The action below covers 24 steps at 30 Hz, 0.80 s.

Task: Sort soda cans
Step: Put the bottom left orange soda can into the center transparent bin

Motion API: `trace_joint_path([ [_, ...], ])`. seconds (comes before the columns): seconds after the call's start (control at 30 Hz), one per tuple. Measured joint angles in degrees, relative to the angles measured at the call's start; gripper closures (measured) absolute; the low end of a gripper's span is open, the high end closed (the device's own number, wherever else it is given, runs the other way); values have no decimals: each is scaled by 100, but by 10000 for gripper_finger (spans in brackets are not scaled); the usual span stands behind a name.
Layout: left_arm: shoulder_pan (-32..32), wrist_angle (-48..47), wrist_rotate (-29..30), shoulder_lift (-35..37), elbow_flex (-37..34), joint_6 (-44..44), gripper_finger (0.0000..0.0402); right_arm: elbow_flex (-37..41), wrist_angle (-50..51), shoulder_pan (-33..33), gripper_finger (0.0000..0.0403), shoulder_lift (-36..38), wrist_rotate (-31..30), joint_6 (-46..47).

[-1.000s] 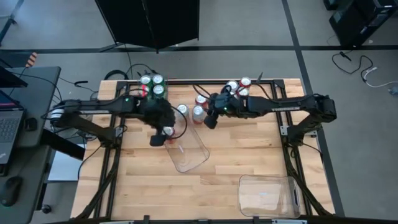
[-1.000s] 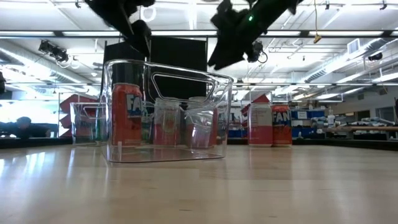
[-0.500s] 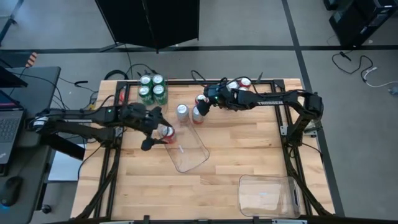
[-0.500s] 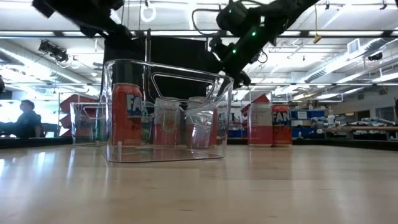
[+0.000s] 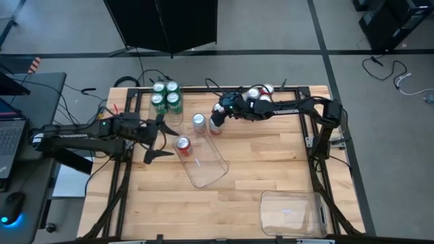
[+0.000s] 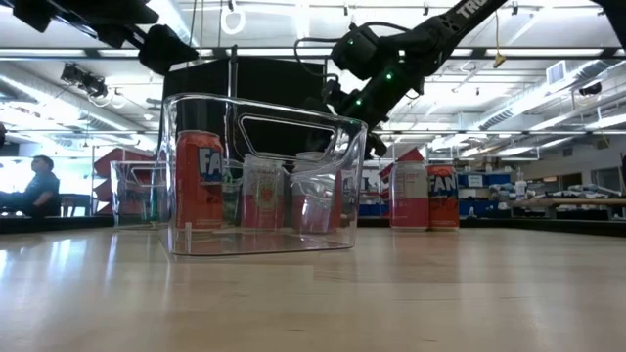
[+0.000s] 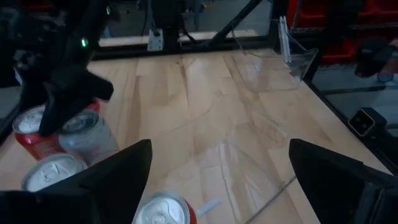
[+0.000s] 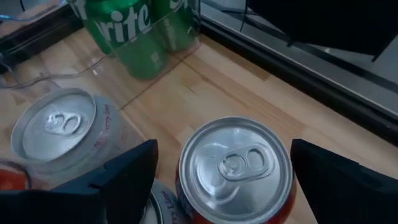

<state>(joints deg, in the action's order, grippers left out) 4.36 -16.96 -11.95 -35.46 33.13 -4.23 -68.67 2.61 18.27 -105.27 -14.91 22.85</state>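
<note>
A clear plastic tray is seen angled at mid wooden tabletop, a second clear tray at its near right corner, a laptop on the side desk, and a seated person beyond.

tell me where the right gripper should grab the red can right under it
Grip the red can across its round side wall, just below the silver rim, coming in at a slant from above. It stands upright, top facing the open right gripper, whose fingers already straddle it. A silver can stands close alongside, so keep the fingers clear of it.
</note>
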Motion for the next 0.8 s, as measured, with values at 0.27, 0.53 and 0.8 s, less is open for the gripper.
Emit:
trace_joint_path([
  [0.27, 2, -10, 95, 28, 1, 17, 21, 3, -78, 73, 80, -45, 0, 140],
  [0.53, 2, -12, 95, 26, 2, 68, 21, 12, -90, 72, 119, -45, -16, 131],
  [0.8, 2, -30, 97, 24, 2, 207, 21, 23, -172, 73, 100, -49, 4, 177],
])
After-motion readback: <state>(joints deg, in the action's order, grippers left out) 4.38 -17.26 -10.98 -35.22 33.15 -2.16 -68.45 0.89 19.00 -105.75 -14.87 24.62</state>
